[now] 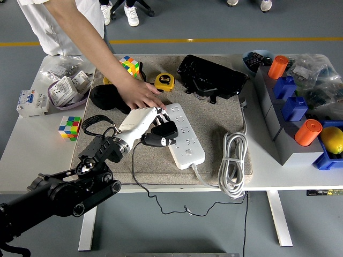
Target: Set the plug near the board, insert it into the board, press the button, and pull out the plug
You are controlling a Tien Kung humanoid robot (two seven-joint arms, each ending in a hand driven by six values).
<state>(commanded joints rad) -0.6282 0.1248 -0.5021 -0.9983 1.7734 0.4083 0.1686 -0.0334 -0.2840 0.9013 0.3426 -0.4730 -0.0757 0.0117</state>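
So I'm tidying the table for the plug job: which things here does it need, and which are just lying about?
Needed: plug, power strip, left hand.
Lying about: tape measure, two cubes, black case, coiled cable, orange cylinders, lemon.

The power strip (185,135) lies on the mat (214,123), mid-tabletop (32,144). The plug (162,130) sits at its left edge. The coiled cable (232,163) lies right; the tape measure (164,82) lies behind.

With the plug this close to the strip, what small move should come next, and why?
Probably ease the left hand right, seating the black plug in a socket: it sits at the power strip's left edge, which a person's hand steadies.
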